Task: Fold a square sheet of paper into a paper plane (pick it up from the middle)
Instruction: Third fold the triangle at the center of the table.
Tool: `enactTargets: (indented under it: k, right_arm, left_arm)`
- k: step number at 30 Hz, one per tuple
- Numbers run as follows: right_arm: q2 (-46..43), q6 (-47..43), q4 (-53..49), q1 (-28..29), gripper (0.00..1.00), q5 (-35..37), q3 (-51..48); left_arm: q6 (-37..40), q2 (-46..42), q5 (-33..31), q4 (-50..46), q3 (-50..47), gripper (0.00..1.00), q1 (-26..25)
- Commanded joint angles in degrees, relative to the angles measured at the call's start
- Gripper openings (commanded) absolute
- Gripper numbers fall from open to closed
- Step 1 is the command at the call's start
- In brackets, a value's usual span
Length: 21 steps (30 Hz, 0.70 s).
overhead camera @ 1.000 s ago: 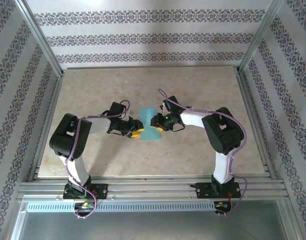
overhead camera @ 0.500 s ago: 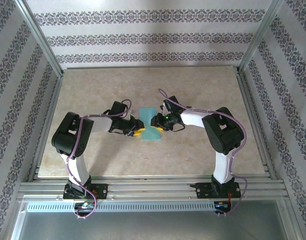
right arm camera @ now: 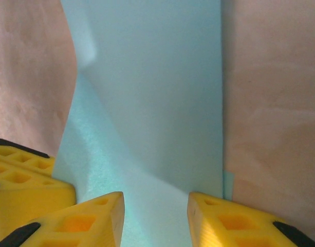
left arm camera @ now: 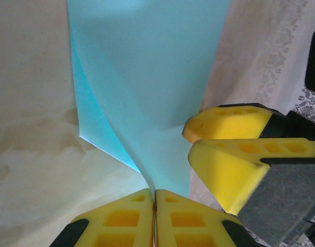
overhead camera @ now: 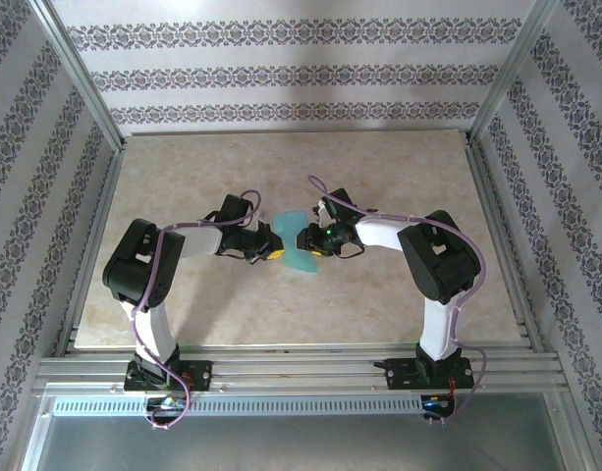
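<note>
The square sheet of paper (overhead camera: 295, 241) is turquoise and lies mid-table between both arms, bent up along its left side. My left gripper (overhead camera: 272, 251) is shut on that lifted edge, and in the left wrist view the paper (left arm camera: 147, 77) rises from between its pressed fingers (left arm camera: 155, 191). My right gripper (overhead camera: 311, 241) stands open at the sheet's right side. In the right wrist view its fingertips (right arm camera: 156, 211) straddle the paper (right arm camera: 157, 103) with a wide gap. The right fingers (left arm camera: 234, 123) sit close beside the left ones. The paper plane is out of view.
The beige table (overhead camera: 399, 177) has free room all round the sheet. Metal frame posts and patterned walls enclose it, and a rail (overhead camera: 301, 368) runs along the near edge by the arm bases.
My left gripper has closed on the sheet's left edge and crept slightly right and away. The paper has bowed up there. The right gripper has kept its place and its gap.
</note>
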Motion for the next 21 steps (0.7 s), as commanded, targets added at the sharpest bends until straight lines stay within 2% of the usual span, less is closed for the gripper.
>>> enactTargets:
  k: [1,7,10,14,17,19,21]
  right_arm:
    - [-1.6,-3.8,-1.5,-0.7,0.41,0.9,0.1]
    - [-4.9,-6.5,-0.9,-0.8,0.42,1.1,-0.4]
    - [-11.0,-11.0,-0.2,-0.6,0.50,4.0,-1.9]
    - [-18.8,-21.1,1.0,2.7,0.63,14.3,-6.1]
    - [-22.1,-30.5,3.8,7.3,0.64,22.8,-9.5]
    - [-23.0,-34.8,6.6,9.2,0.64,24.9,-11.6]
    - [-23.3,-39.5,10.5,10.3,0.64,22.6,-13.8]
  left_arm:
    - [-0.3,0.6,-0.4,-1.3,0.7,0.10,-0.7]
    - [-2.2,-0.2,-0.6,-0.3,0.2,0.02,-0.9]
    - [-3.3,-1.1,-1.1,-1.0,0.0,0.01,-0.9]
    - [-7.0,-2.7,-2.7,-1.2,-0.6,0.00,-0.9]
    - [-10.9,-3.7,-4.0,-0.6,-1.0,0.00,-0.9]
    - [-14.3,-4.1,-4.4,1.2,-1.6,0.00,-0.9]
    - [-16.7,-4.2,-4.3,2.0,-1.8,0.00,-1.2]
